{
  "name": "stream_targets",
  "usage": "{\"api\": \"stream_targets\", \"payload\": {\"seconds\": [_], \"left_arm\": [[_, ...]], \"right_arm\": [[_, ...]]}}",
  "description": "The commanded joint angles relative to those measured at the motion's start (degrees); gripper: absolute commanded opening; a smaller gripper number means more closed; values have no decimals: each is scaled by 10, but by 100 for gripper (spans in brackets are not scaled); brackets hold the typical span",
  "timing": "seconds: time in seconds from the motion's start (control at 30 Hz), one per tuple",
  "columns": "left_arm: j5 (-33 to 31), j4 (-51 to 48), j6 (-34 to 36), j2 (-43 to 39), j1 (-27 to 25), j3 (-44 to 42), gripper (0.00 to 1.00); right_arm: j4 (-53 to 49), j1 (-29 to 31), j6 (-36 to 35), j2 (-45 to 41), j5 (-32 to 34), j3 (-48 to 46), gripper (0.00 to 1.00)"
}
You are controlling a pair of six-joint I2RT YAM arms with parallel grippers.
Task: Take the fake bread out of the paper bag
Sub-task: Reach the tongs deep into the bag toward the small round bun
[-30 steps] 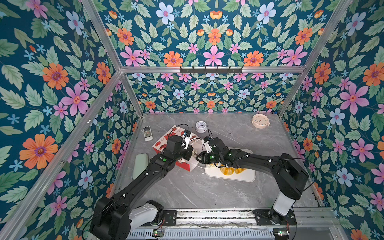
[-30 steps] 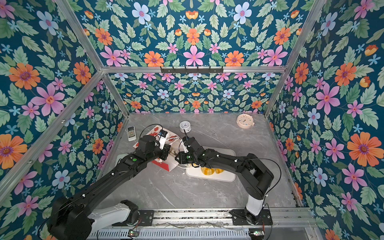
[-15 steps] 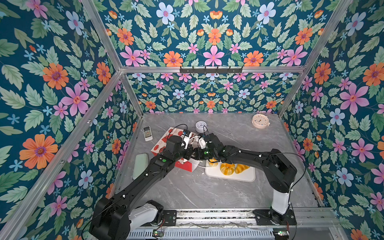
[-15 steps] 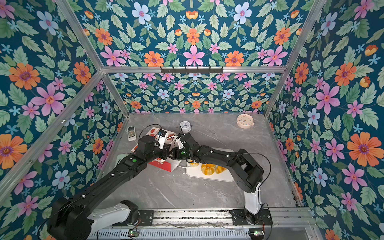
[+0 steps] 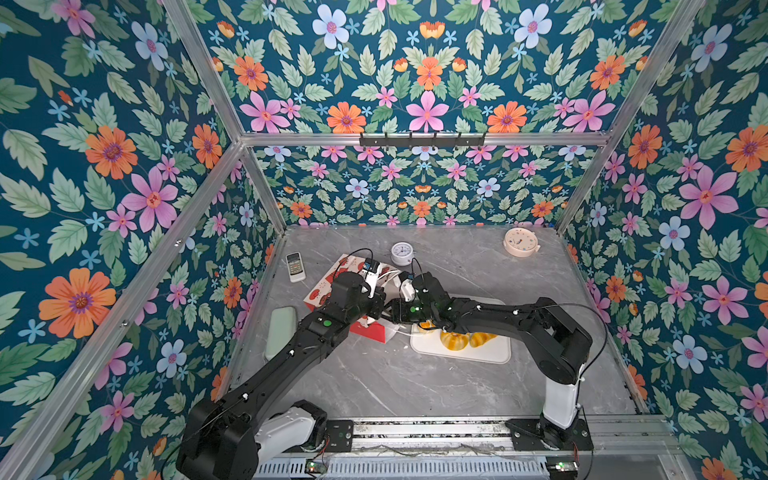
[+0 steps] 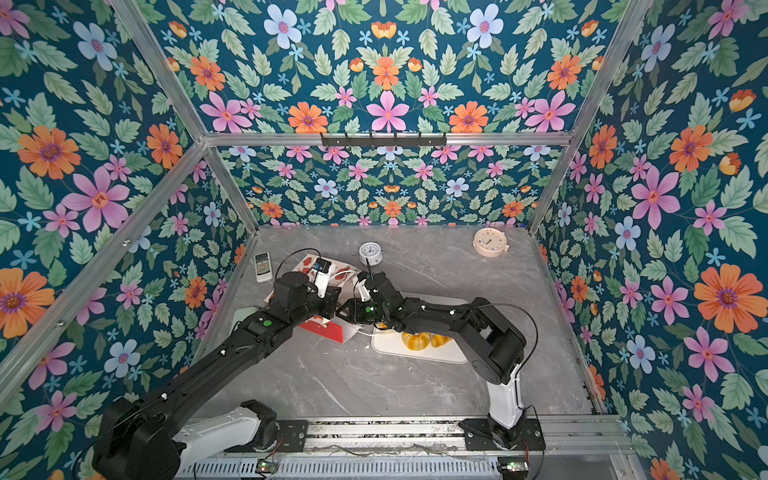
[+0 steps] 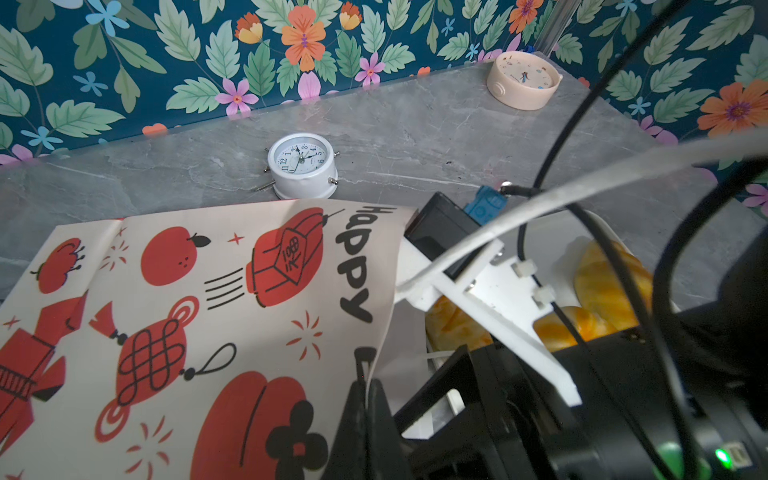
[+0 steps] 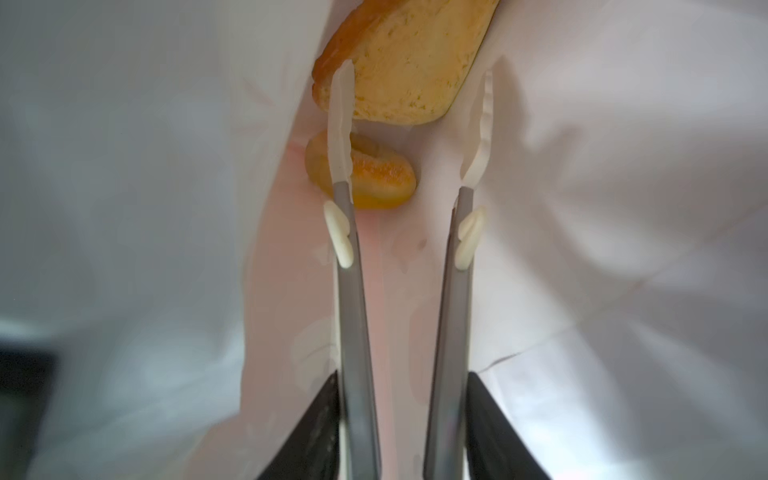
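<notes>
White bag (image 8: 623, 187) paper surrounds your right hand (image 8: 415, 108), released and empty; bread (image 8: 403, 62) lies right at its tips. Your left hand (image 7: 365, 419) stays... clenched on the bag's rim.

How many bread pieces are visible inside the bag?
2: a tan wedge deepest in the paper bag, and a smaller orange piece just in front of it. Others may be hidden.

The paper bag (image 7: 208, 311) is cream-white, printed with red lanterns, apples and knots and black lettering. Inside it the fake bread (image 8: 399, 70) shows golden-yellow to orange. Behind the bag stands a white clock (image 7: 302, 164), under it lies a grey veined table (image 5: 415, 386), and around it rise teal walls (image 5: 124, 166) with pink and orange flowers.
</notes>
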Motion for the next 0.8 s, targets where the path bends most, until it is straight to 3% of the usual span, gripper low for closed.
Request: {"api": "stream_targets", "payload": {"seconds": [0.0, 0.37, 0.77], "left_arm": [[4, 36, -13, -1, 0, 4, 0], [18, 35, -11, 26, 0, 25, 0], [44, 38, -12, 11, 0, 20, 0]], "right_arm": [[36, 1, -2, -3, -10, -3, 44], [-4, 27, -26, 31, 5, 59, 45], [44, 26, -17, 74, -6, 82, 48]]}}
